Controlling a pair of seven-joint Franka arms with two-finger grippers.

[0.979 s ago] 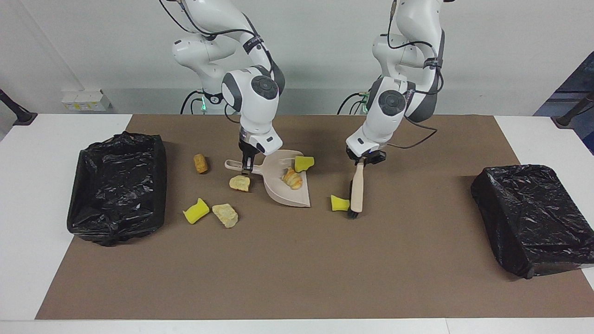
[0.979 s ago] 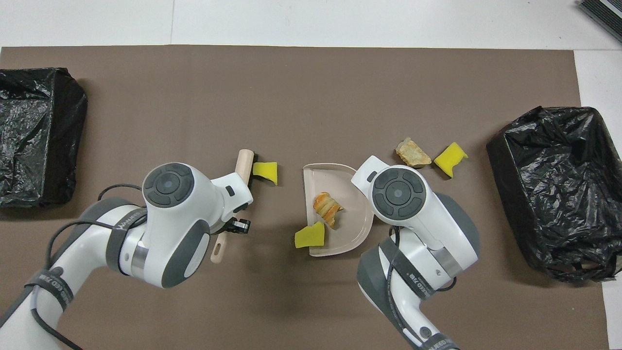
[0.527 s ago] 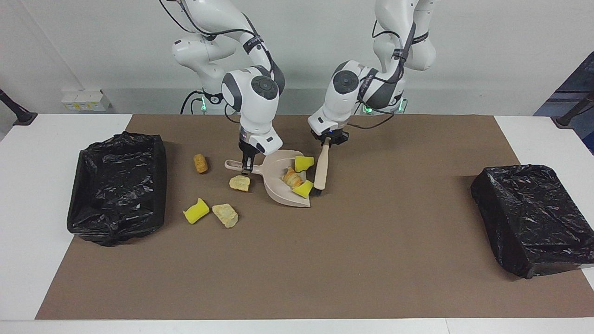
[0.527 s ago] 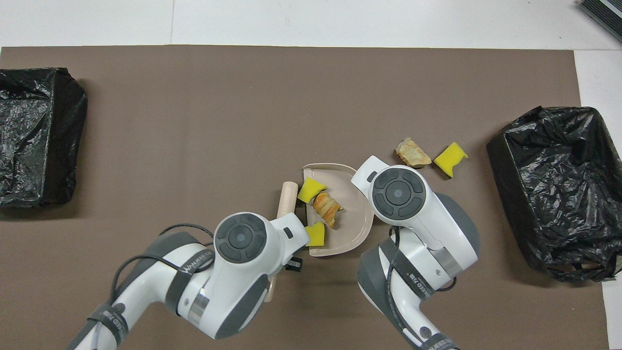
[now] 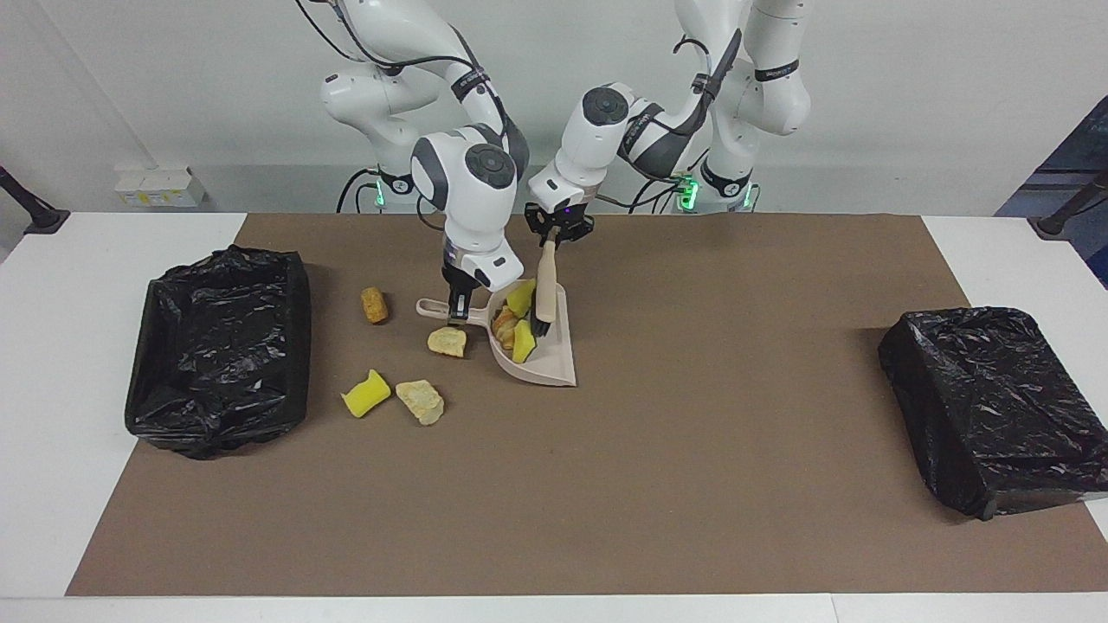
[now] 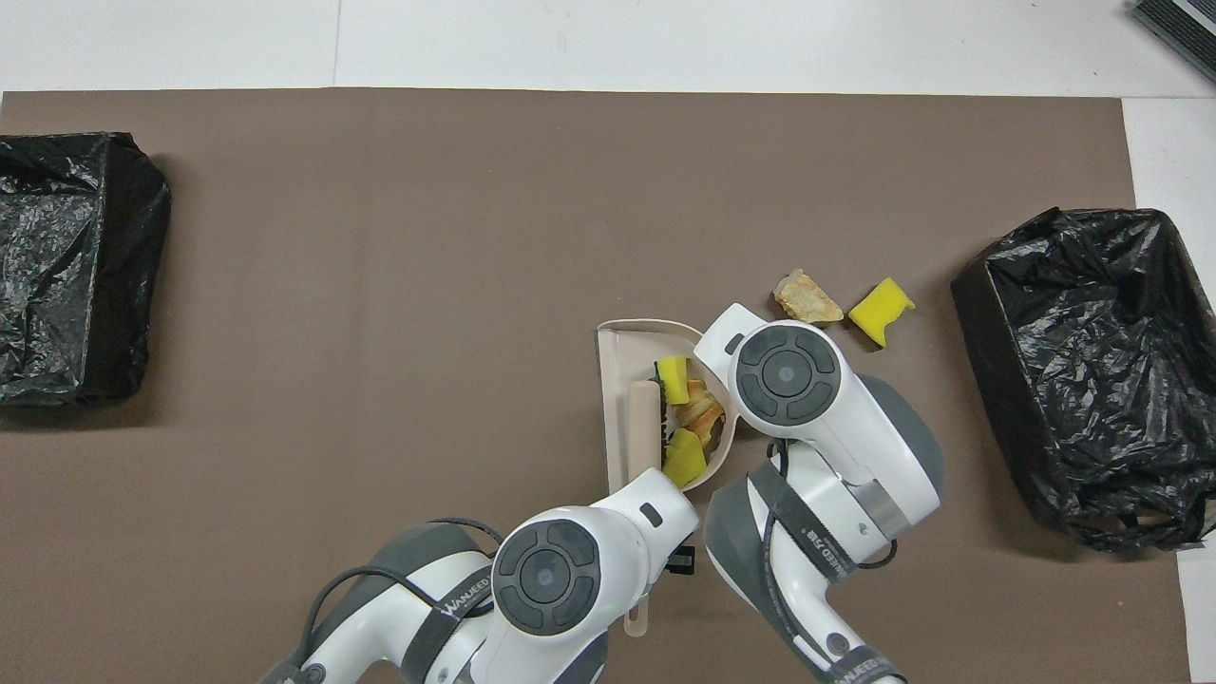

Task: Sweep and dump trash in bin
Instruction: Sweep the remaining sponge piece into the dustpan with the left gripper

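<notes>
My right gripper (image 5: 457,308) is shut on the handle of the beige dustpan (image 5: 554,368), which rests on the brown mat. My left gripper (image 5: 551,242) is shut on the handle of the beige brush (image 5: 546,290); its black bristles stand inside the pan. Three pieces of trash are bunched in the pan by the handle end: a yellow sponge (image 5: 519,297), a bread lump (image 5: 505,325) and another yellow sponge (image 5: 524,343). Loose trash lies toward the right arm's end: a brown lump (image 5: 374,305), a tan lump (image 5: 447,341), a yellow sponge (image 5: 365,393) and a tan lump (image 5: 421,401). Overhead, the wrists hide both grippers.
One bin lined with a black bag (image 5: 216,346) stands at the right arm's end of the mat, close to the loose scraps. A second black-lined bin (image 5: 995,407) stands at the left arm's end. The brown mat (image 5: 606,484) covers most of the white table.
The left arm swept the brush toward the right arm's end, pushing a yellow sponge into the pan. All three scraps are now packed at the pan's handle end. The right gripper kept its hold.
</notes>
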